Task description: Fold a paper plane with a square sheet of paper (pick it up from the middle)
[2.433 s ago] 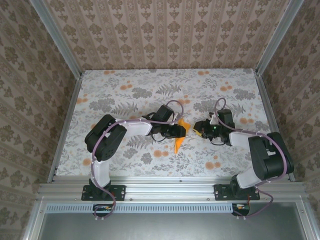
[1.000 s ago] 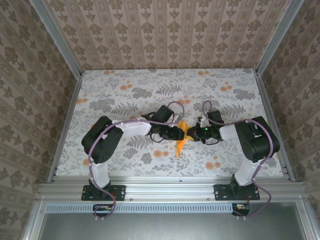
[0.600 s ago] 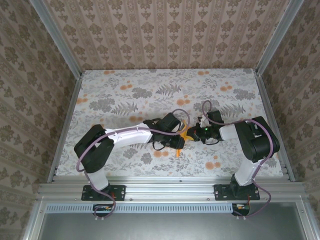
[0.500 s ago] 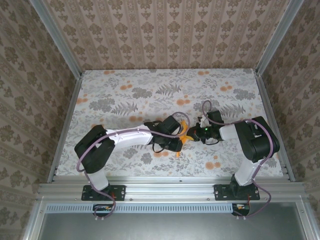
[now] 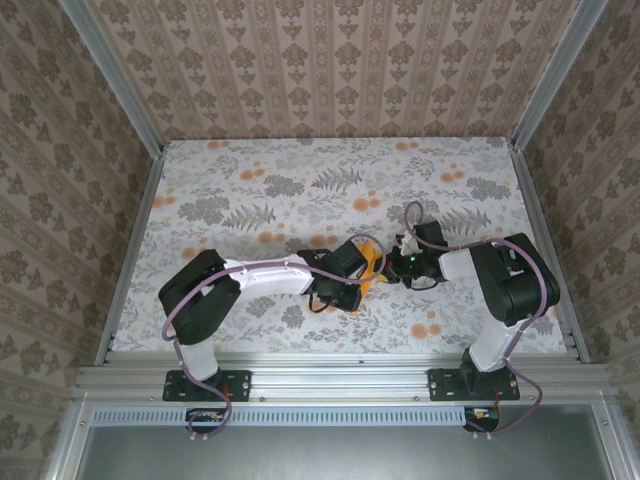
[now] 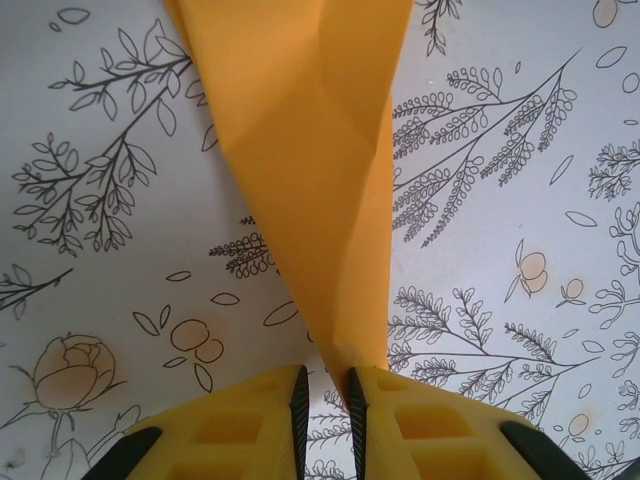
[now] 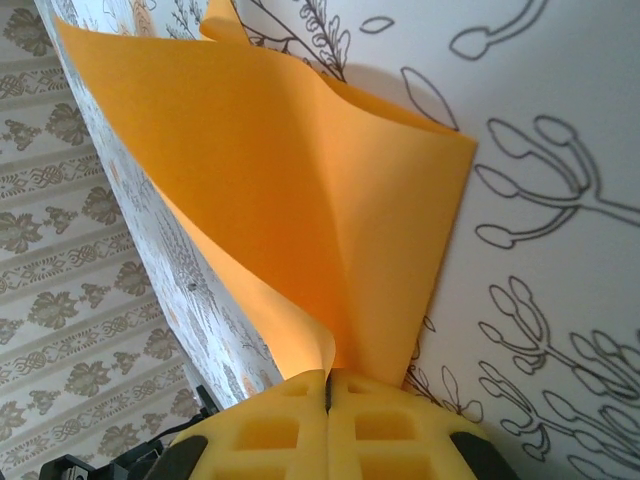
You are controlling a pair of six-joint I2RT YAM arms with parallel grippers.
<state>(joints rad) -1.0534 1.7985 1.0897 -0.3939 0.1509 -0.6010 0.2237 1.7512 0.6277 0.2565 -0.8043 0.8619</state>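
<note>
The orange paper plane (image 5: 370, 262) is near the middle of the flowered surface (image 5: 250, 180), a little toward the near edge, between the two grippers. In the view from above we see only a small part of it, because the arms cover the rest. In the left wrist view the paper plane (image 6: 310, 170) is a long folded shape with creases. It is wide at the top and gets narrow toward the left gripper (image 6: 327, 395), and its thin tip reaches the yellow fingers (image 6: 420, 425). These jaws are almost together, with only a thin gap. We cannot tell if they really pinch the tip. In the right wrist view the paper plane (image 7: 300, 200) opens in two curved layers above the surface. The jaws of the right gripper (image 7: 328, 390) are pressed together on its lower edge. From above, the left gripper (image 5: 358, 283) and the right gripper (image 5: 385, 268) are just beside each other at the paper. Patterned walls (image 5: 330, 60) stand around the surface.
</note>
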